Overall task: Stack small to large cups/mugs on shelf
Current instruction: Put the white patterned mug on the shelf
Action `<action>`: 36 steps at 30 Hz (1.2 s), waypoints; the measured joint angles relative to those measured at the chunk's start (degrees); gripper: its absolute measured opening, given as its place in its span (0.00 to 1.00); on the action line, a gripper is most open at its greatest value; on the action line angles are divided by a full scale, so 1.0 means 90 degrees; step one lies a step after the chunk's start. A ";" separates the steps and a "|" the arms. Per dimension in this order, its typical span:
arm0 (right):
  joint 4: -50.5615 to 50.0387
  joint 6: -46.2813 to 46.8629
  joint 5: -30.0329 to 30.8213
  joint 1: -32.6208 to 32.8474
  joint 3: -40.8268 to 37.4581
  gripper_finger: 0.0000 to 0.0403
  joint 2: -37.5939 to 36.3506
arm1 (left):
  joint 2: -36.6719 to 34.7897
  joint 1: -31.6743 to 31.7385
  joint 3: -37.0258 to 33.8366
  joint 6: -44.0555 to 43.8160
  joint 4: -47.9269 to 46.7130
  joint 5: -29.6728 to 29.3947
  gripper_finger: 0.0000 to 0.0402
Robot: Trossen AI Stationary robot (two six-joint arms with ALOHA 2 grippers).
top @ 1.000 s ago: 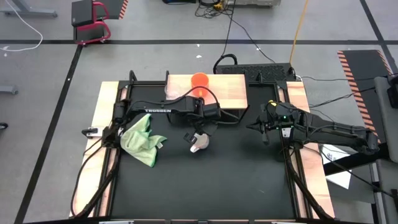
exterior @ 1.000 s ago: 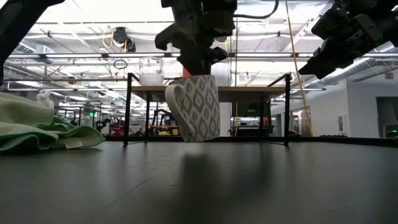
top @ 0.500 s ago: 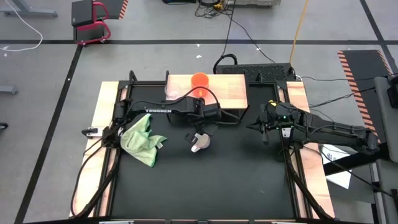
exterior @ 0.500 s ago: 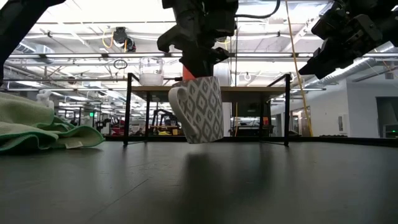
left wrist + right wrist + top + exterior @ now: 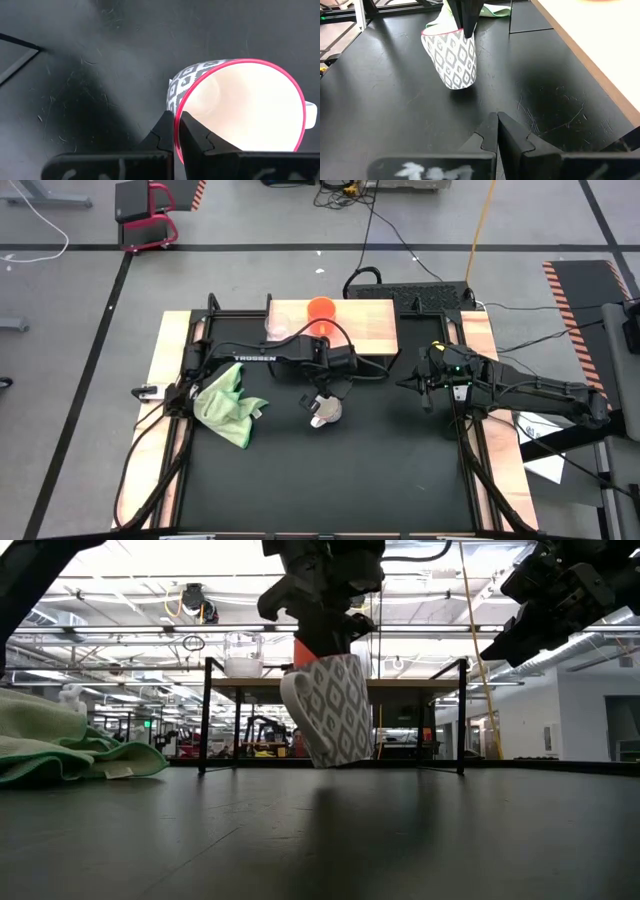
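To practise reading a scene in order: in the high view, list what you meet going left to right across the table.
Green cloth → white mug pinched at its rim by the left gripper → right gripper, shut on nothing, waiting over the table's right side.

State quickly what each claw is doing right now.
Left claw: shut on the white mug rim, mug tilted.
Right claw: shut, holding nothing.

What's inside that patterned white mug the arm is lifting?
Nothing that shows: the white mug looks empty, cream inside. The left pincer grips its rim, covering a small bit of the inside wall.
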 joint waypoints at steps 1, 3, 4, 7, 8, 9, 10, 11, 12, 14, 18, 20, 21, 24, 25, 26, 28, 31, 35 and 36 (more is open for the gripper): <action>0.0000 0.0000 0.0000 0.0000 0.0000 0.00 0.0000 | 0.0020 0.0000 0.0000 0.0000 0.0007 -0.0002 0.02; 0.0000 0.0000 0.0000 0.0000 0.0000 0.00 0.0000 | 0.0048 0.0002 0.0002 -0.0005 -0.0002 -0.0002 0.02; 0.0000 0.0000 0.0000 0.0000 0.0000 0.00 0.0000 | 0.0073 0.0002 0.0002 -0.0003 -0.0037 -0.0004 0.02; 0.0000 0.0000 0.0000 0.0000 0.0000 0.00 0.0000 | 0.0187 0.0001 0.0005 0.0012 -0.0137 -0.0030 0.02; -0.0002 0.0002 0.0000 0.0000 0.0000 0.00 0.0000 | 0.0211 0.0003 0.0005 0.0005 -0.0150 -0.0035 0.02; 0.0000 0.0002 0.0000 0.0000 0.0000 0.00 0.0000 | 0.0240 0.0005 0.0006 0.0006 -0.0174 -0.0039 0.02; 0.0000 0.0002 0.0000 0.0000 0.0000 0.00 0.0002 | 0.0252 0.0005 0.0011 0.0010 -0.0183 -0.0045 0.02; -0.0002 0.0002 0.0000 0.0000 0.0000 0.00 0.0004 | 0.0260 0.0005 0.0017 0.0012 -0.0194 -0.0041 0.02; -0.0004 0.0002 0.0000 0.0000 0.0000 0.00 0.0005 | 0.0260 0.0007 0.0017 0.0010 -0.0241 -0.0041 0.02; 0.0000 0.0002 0.0000 0.0000 0.0000 0.00 0.0013 | 0.0305 0.0009 0.0029 0.0014 -0.0254 -0.0041 0.02; 0.0001 0.0002 0.0000 0.0000 0.0000 0.00 0.0032 | 0.0315 0.0012 0.0029 0.0028 -0.0290 -0.0023 0.02; -0.0002 0.0000 0.0000 0.0000 0.0000 0.00 0.0038 | 0.0318 0.0009 0.0029 0.0077 -0.0285 0.0026 0.02; 0.0000 0.0002 0.0000 0.0000 0.0000 0.00 0.0044 | 0.0318 0.0009 0.0029 0.0086 -0.0285 0.0059 0.02; -0.0002 0.0002 0.0000 0.0000 0.0000 0.00 0.0046 | 0.0323 0.0000 0.0025 0.0065 -0.0283 0.0095 0.02; 0.0000 0.0002 0.0000 0.0000 0.0000 0.00 0.0046 | 0.0323 -0.0002 0.0022 0.0046 -0.0285 0.0095 0.02; -0.0002 0.0002 0.0000 0.0000 0.0000 0.00 0.0046 | 0.0324 -0.0001 0.0022 0.0008 -0.0291 0.0106 0.02; -0.0002 0.0002 0.0000 0.0000 0.0000 0.00 0.0046 | 0.0328 -0.0003 0.0017 -0.0027 -0.0302 0.0129 0.02; -0.0002 0.0002 0.0000 0.0000 0.0000 0.00 0.0046 | 0.0328 -0.0005 0.0015 -0.0140 -0.0312 0.0139 0.02; -0.0002 0.0002 0.0000 0.0000 0.0000 0.00 0.0046 | 0.0330 -0.0005 0.0012 -0.0258 -0.0308 0.0138 0.02; -0.0002 0.0002 0.0000 0.0000 0.0000 0.00 0.0046 | 0.0331 -0.0006 0.0011 -0.0262 -0.0291 0.0139 0.02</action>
